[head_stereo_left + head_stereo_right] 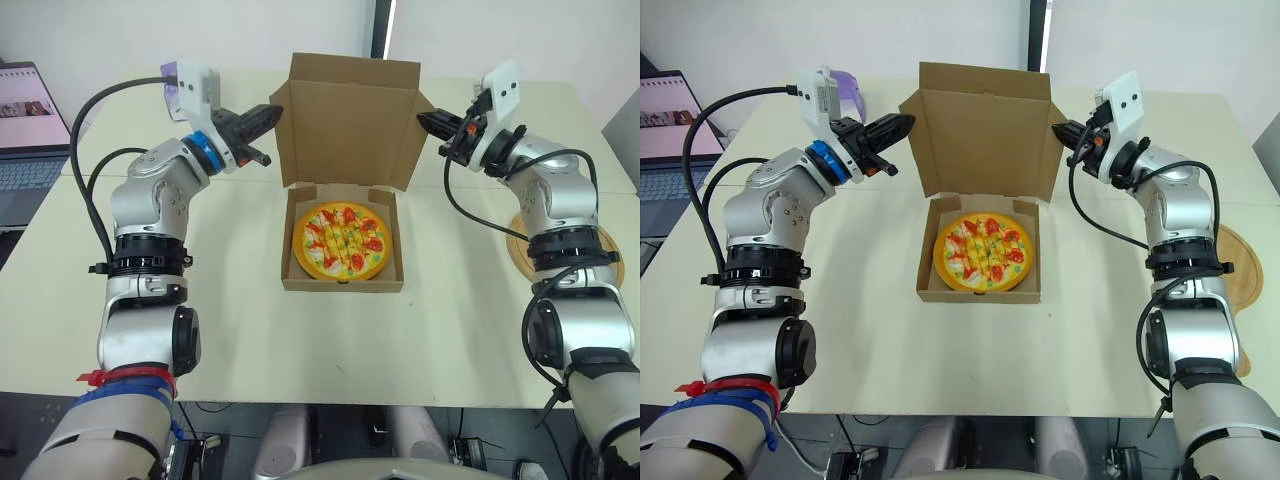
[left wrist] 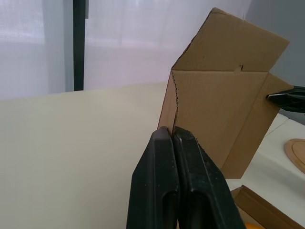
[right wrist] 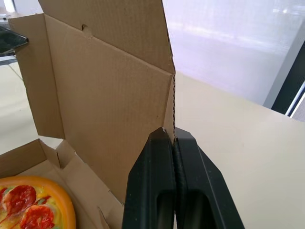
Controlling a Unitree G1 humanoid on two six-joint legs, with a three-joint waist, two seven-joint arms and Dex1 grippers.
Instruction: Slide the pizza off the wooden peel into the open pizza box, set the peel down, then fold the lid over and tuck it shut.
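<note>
The pizza [image 1: 341, 241] lay flat inside the open cardboard box [image 1: 343, 283], low between the two sets of fingers and nearer the robot than either. The box sat on the cream counter [image 1: 240, 330]. Its lid [image 1: 345, 120] stood roughly upright from the far wall and was not folded over. The lid's side flaps angled forward, one toward each set of fingers. The left gripper [image 1: 274, 113] was raised above the counter at the lid's left side. In the left wrist view its fingers [image 2: 157, 171] were pressed together, with the lower corner of the left flap entering the seam at their tips, so they were pinching the lid there. The right gripper [image 1: 424, 121] was at about the same height on the lid's right side. In the right wrist view its fingers [image 3: 152, 176] were likewise pressed together, with the corner of the right flap caught between their tips. The two sets of fingertips pointed inward toward each other, with the lid between them. The wooden peel [image 1: 1238, 265] lay flat on the counter, outward of the right fingers and lower. It was well apart from the box and partly hidden behind the right arm. An open laptop [image 1: 25, 130] stood far outward of the left fingers, at the counter's edge.
</note>
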